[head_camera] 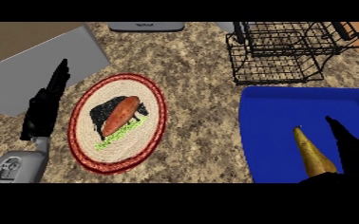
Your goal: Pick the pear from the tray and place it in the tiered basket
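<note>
A yellow-brown pear shows over the blue tray at the lower right, its narrow end pointing up. My right hand comes in from the bottom right corner. Part of it curls round the pear's wide lower end, and one finger stands straight beside the fruit. Most of that hand is cut off by the view's edge. The black wire tiered basket stands at the upper right, just beyond the tray. My left hand rests at the left edge, open, fingers straight up.
A round woven plate with a red rim lies left of centre and carries a sweet potato. A grey slab sits at the upper left. A grey appliance stands at the back edge.
</note>
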Controlling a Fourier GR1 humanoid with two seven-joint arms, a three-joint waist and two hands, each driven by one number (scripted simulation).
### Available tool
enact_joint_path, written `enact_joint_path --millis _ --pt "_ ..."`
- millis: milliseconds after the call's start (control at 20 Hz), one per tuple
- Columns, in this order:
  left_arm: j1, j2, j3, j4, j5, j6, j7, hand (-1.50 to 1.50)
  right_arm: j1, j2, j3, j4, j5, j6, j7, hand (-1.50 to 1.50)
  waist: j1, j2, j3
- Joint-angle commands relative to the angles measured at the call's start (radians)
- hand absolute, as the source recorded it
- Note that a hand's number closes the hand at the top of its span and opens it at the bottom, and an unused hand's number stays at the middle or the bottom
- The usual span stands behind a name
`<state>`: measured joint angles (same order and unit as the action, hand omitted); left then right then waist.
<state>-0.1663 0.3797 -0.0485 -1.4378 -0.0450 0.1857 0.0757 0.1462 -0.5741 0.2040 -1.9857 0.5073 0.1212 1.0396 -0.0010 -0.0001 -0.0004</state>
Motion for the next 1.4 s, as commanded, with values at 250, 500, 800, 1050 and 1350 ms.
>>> enact_joint_path --millis 250,500,800,1050,1350 --pt "0.063 -0.044 0.026 -0.042 -0.047 -0.028 -0.027 0.0 -0.016 0.067 -0.083 0.122 0.026 0.074 -0.066 -1.5 0.002 0.0 0.0" --pt "0.001 -0.053 0.082 0.029 -0.054 -0.07 -0.036 0.0 -0.035 0.144 -0.069 0.137 0.082 0.105 -0.068 -1.5 -0.001 0.0 0.0" --pt "0.021 -0.092 0.07 -0.031 -0.101 -0.068 0.01 0.0 -0.035 0.212 -0.076 0.214 0.118 0.099 -0.13 -1.5 0.0 0.0 0.0" --pt "0.007 -0.089 0.094 0.059 -0.102 -0.06 -0.06 0.0 -0.077 0.222 -0.004 0.256 0.057 0.22 -0.127 1.5 0.001 0.002 0.0" --pt "-0.049 -0.088 0.125 0.089 -0.095 -0.108 -0.063 0.0 -0.016 0.163 -0.032 0.223 0.183 0.184 -0.255 1.5 -0.004 0.0 0.0"
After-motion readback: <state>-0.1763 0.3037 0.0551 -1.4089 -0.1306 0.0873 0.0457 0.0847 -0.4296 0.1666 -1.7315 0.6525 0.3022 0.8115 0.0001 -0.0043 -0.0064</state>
